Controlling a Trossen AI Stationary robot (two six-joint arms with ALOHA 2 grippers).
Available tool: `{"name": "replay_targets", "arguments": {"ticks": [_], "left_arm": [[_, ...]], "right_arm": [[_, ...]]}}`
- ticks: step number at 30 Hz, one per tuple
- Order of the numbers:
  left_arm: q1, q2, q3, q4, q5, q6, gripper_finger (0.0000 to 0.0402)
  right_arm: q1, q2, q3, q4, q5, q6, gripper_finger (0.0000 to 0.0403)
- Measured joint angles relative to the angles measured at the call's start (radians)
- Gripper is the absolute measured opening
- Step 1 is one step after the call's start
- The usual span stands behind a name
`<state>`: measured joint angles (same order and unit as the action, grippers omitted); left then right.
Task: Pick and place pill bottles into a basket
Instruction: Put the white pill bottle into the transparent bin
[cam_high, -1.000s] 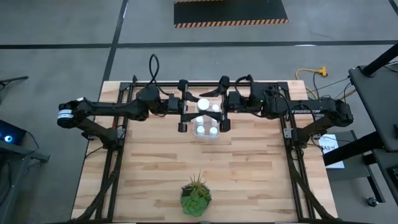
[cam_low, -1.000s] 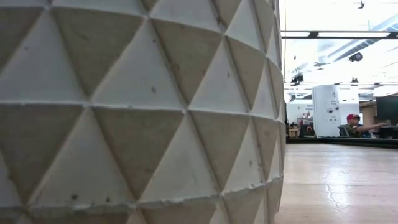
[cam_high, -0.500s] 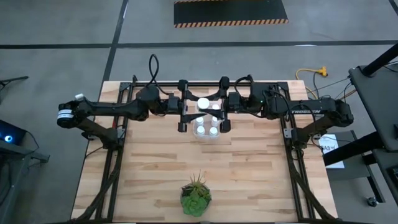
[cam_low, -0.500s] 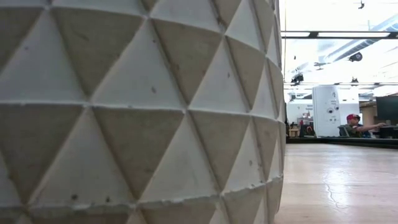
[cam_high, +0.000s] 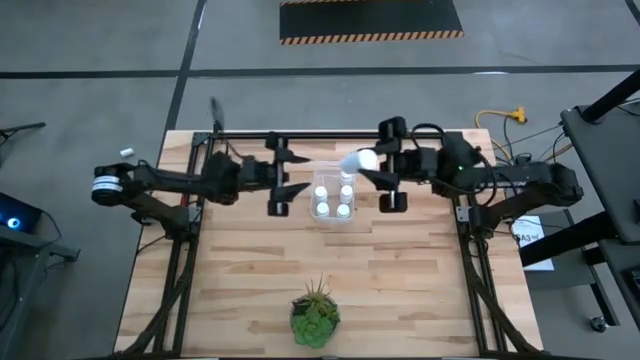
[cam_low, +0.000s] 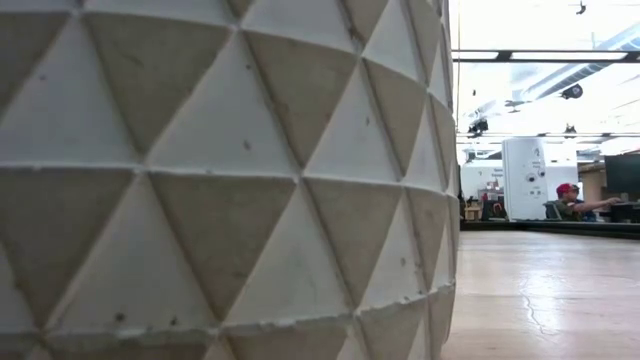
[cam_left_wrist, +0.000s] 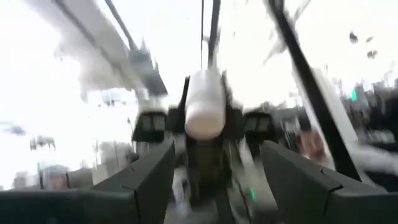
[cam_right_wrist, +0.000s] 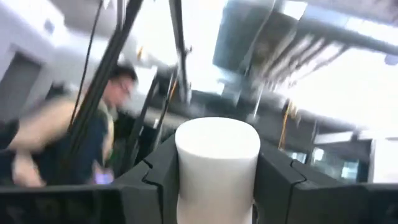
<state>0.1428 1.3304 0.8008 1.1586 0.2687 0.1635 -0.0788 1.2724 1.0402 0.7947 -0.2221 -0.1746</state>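
Observation:
The clear basket (cam_high: 333, 214) stands on the wooden table at mid-far, with several white pill bottles (cam_high: 322, 191) upright in it. My right gripper (cam_high: 368, 166) hovers just right of the basket, above the table, shut on one more white pill bottle (cam_high: 358, 161). That bottle fills the middle of the right wrist view (cam_right_wrist: 216, 168) and also faces the left wrist view (cam_left_wrist: 204, 112). My left gripper (cam_high: 292, 180) hovers left of the basket, open, with nothing between its fingers (cam_left_wrist: 143, 180). My right gripper pinches the pill bottle's round side (cam_right_wrist: 186, 186) between its two fingers, one finger on each side. It comes from the table's right, slanting upward. The bottle is lifted clear of the basket and table, one end (cam_right_wrist: 216, 134) sticking out toward my left gripper.
A green spiky plant (cam_high: 315, 313) in a pot stands at the table's near edge; its faceted pot (cam_low: 220, 180) blocks most of the low view. The arms' frame rails (cam_high: 180, 270) run along both table sides. People show in the room beyond (cam_low: 570, 200).
Both grippers met at one pill bottle above the basket's far end. My right gripper shut on it, my left gripper opened and let go. The arms have drawn apart, both tipping upward: the left toward the table's left, the right toward the table's right with the bottle.

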Motion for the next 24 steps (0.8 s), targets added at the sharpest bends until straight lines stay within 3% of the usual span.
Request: {"name": "replay_targets", "arguments": {"ticks": [3, 8, 14, 24], "left_arm": [[-0.001, 0.020, -0.048, 0.165, -0.020, -0.017, 0.0223], [0.001, 0.025, -0.056, 0.166, -0.053, -0.030, 0.0223], [-0.001, 0.025, -0.034, 0.165, -0.065, -0.064, 0.0223], [-0.002, 0.090, 0.023, 0.166, -0.065, -0.129, 0.0224]], "right_arm": [[-0.002, 0.008, -0.087, 0.253, -0.020, 0.018, 0.0138], [0.000, 0.046, -0.149, 0.497, -0.035, 0.052, 0.0138], [-0.001, 0.112, -0.133, 0.552, -0.041, 0.076, 0.0138], [-0.003, 0.255, 0.030, 0.547, -0.101, 0.131, 0.0137]]}}
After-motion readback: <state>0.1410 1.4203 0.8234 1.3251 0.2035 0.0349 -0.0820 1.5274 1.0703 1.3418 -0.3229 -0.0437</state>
